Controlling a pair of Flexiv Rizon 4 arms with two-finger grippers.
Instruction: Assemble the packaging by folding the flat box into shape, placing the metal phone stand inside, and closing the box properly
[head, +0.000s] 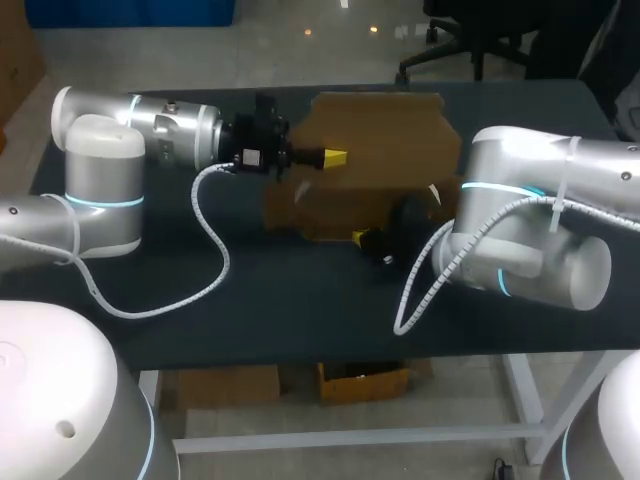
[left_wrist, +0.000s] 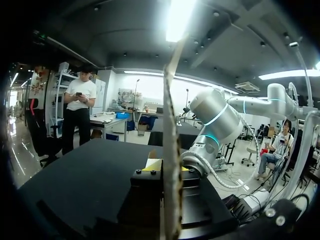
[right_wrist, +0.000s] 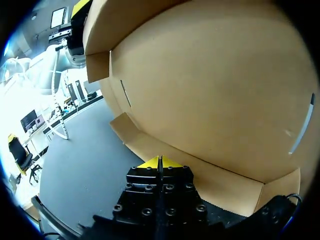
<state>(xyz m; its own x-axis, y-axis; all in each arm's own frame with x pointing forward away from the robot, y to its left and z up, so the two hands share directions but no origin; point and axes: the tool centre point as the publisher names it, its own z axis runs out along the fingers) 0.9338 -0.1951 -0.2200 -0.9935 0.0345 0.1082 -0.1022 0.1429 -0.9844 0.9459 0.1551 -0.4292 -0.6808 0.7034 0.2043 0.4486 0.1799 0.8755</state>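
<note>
Two sets: L fingers (left_wrist: 156, 166) tight on box (head: 385, 135) panel; R fingers (right_wrist: 154, 163) tip-to-tip by lower flap.

Pretty clearly a robotics lab, not a home or an office. Two chunky white-and-silver robot arms, the left arm (head: 100, 170) and the right arm (head: 540, 220), reach in over a plain dark desk (head: 250, 310) on a bare white metal frame. Both have glowing cyan rings (head: 105, 203) at the joints and white coiled cables (head: 205, 240) hanging loose. On the desk there's just test-rig stuff, a plain brown cardboard box (head: 390, 130).
</note>
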